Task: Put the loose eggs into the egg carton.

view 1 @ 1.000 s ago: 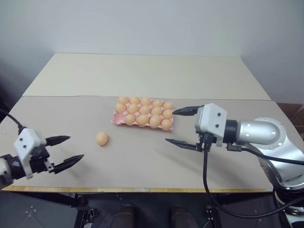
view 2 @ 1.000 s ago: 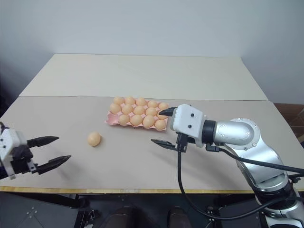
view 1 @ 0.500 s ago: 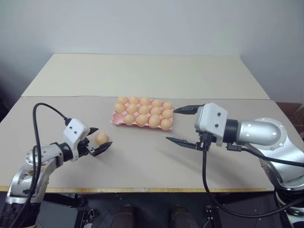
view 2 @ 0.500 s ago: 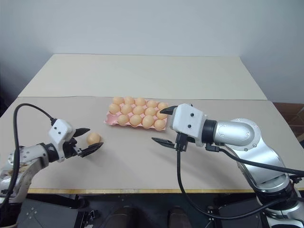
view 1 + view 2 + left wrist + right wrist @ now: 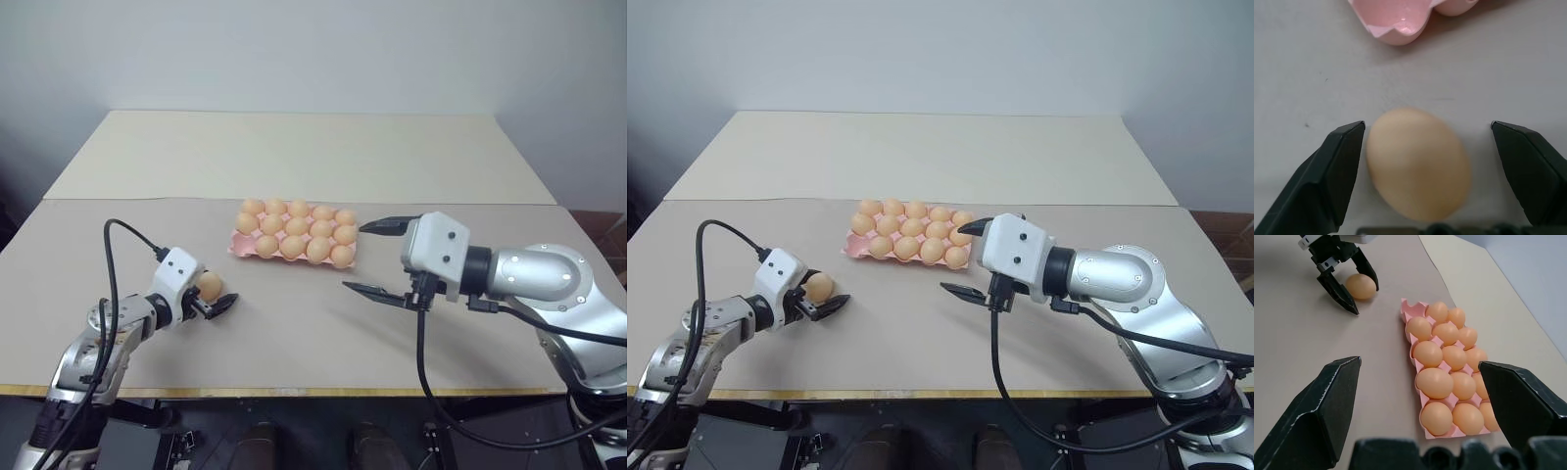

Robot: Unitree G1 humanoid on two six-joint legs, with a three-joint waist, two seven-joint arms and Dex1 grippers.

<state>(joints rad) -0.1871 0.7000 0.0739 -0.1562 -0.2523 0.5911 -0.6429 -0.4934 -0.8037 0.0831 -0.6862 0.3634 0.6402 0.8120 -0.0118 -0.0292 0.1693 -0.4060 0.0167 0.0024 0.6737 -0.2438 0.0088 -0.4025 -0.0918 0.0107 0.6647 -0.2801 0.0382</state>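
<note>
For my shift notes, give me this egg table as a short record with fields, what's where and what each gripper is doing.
loose egg: one smooth pale orange-tan oval egg on the beige table, between the left gripper's fingers
left gripper: jaws astride the egg, a gap on one side
egg carton: flat pink moulded egg tray, one corner cup empty, the rest filled
right gripper: open, empty, beside the carton

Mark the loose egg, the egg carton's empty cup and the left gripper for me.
loose egg (image 5: 1418, 164): left wrist view, middle of its shell.
egg carton's empty cup (image 5: 1411, 312): right wrist view, pink hollow at the corner nearest the loose egg.
left gripper (image 5: 216, 294): left eye view, midway between its fingertips.
</note>
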